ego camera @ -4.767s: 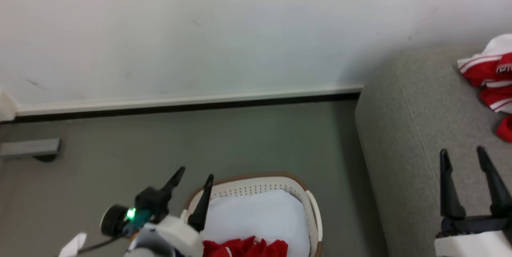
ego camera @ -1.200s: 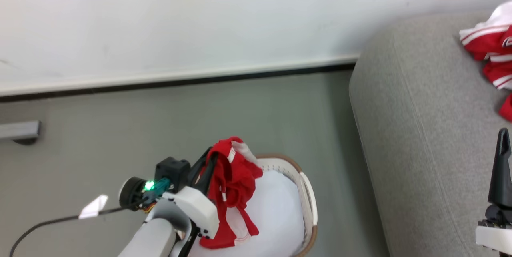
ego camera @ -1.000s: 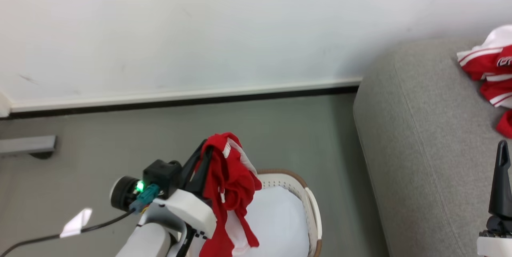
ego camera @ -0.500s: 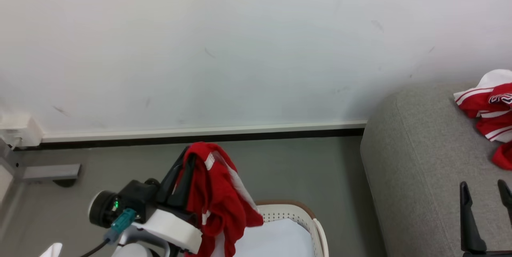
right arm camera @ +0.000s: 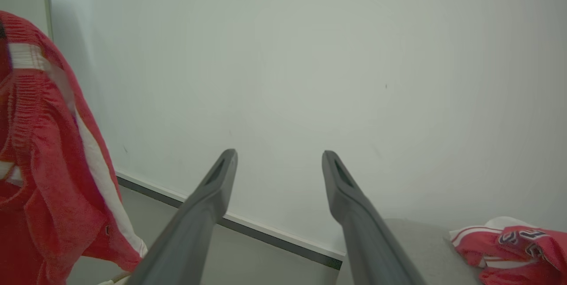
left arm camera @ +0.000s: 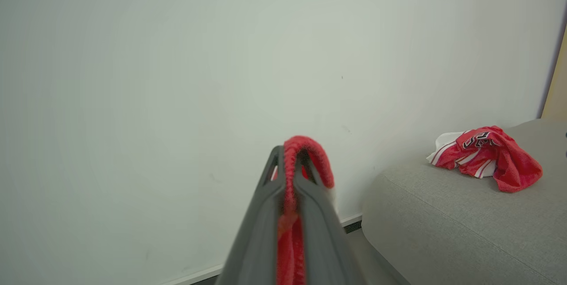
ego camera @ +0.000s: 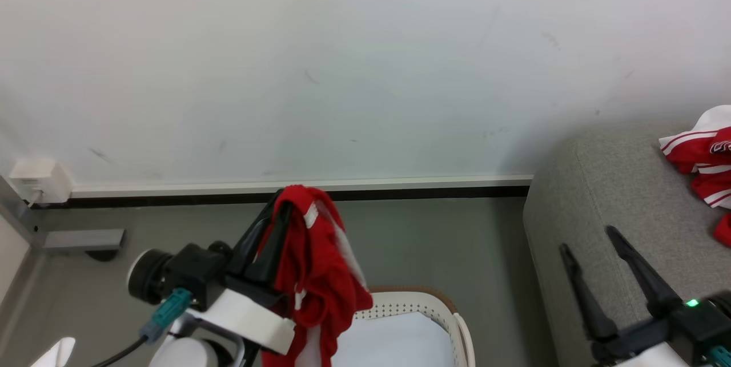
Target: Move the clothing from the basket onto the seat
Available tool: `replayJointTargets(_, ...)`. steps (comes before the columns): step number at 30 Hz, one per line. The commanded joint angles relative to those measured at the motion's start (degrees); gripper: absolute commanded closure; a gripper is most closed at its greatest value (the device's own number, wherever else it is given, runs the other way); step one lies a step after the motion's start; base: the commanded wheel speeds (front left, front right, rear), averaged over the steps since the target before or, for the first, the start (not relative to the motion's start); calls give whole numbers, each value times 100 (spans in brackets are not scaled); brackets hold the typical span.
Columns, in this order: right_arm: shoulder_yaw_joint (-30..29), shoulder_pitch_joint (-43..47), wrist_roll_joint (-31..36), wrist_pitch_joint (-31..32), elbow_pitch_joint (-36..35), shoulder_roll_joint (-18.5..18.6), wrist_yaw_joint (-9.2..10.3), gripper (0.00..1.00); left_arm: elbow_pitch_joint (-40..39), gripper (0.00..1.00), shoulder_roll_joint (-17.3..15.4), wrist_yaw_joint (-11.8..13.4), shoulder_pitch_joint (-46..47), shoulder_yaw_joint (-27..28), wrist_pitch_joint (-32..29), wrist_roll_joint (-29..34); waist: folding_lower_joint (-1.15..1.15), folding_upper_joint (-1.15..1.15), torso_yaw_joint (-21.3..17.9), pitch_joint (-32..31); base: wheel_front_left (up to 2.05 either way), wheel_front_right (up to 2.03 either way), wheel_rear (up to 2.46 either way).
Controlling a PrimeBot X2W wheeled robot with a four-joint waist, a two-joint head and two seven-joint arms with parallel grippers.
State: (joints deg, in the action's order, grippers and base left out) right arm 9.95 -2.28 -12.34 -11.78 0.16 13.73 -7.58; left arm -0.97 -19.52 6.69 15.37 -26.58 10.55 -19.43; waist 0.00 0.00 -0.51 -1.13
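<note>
Pale wall [ego camera: 365, 70] and grey floor [ego camera: 428, 241] are forming the backdrop. The left gripper [ego camera: 280, 201] is pinching its 2 fingers tight on a red garment [ego camera: 311, 264], dangling over the basket's [ego camera: 451, 315] left rim. The right gripper [ego camera: 586, 238] is hovering wide apart, empty, over the sofa's [ego camera: 617, 196] left edge; red-and-white clothing [ego camera: 699, 156] is lying toward its right.
</note>
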Motion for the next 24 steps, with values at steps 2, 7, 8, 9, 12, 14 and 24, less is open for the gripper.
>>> replayJointTargets(2, 426, -312, -212, 149, -144, 269, 15, 0, -168, 100, -49, -64, 140, -40, -68, -68, 0, 0, 12, 23, 0, 0, 0)
replayJointTargets(7, 1678, -1121, -770, 567, -478, 864, 15, 0, -480, 100, -10, -319, 427, -258, -239, -73, 0, 0, 31, 68, 0, 0, 0)
replayJointTargets(8, 1914, -1302, -869, 647, -533, 993, 15, 0, -520, 100, 15, -389, 500, -309, -284, -91, 0, 0, 35, 76, 0, 0, 0)
replayJointTargets(9, 2163, -1485, -978, 723, -584, 1120, 15, 0, -559, 100, 40, -448, 571, -368, -301, -108, 0, 0, 39, 81, 0, 0, 0)
replayJointTargets(12, 2823, -1978, -1333, 916, -711, 1423, 15, 0, -632, 100, 130, -668, 782, -583, -390, -116, 0, 0, 52, 81, 0, 0, 0)
replayJointTargets(14, 3170, -2295, -1523, 1025, -778, 1608, 16, 0, -659, 100, 189, -793, 919, -720, -438, -109, 0, 0, 50, 75, 0, 0, 0)
replayJointTargets(24, 4121, -3016, -2352, 1227, -660, 1986, 15, 0, -869, 100, 556, -1180, 1255, -1353, -472, -244, 0, 0, -44, 18, 0, 0, 0)
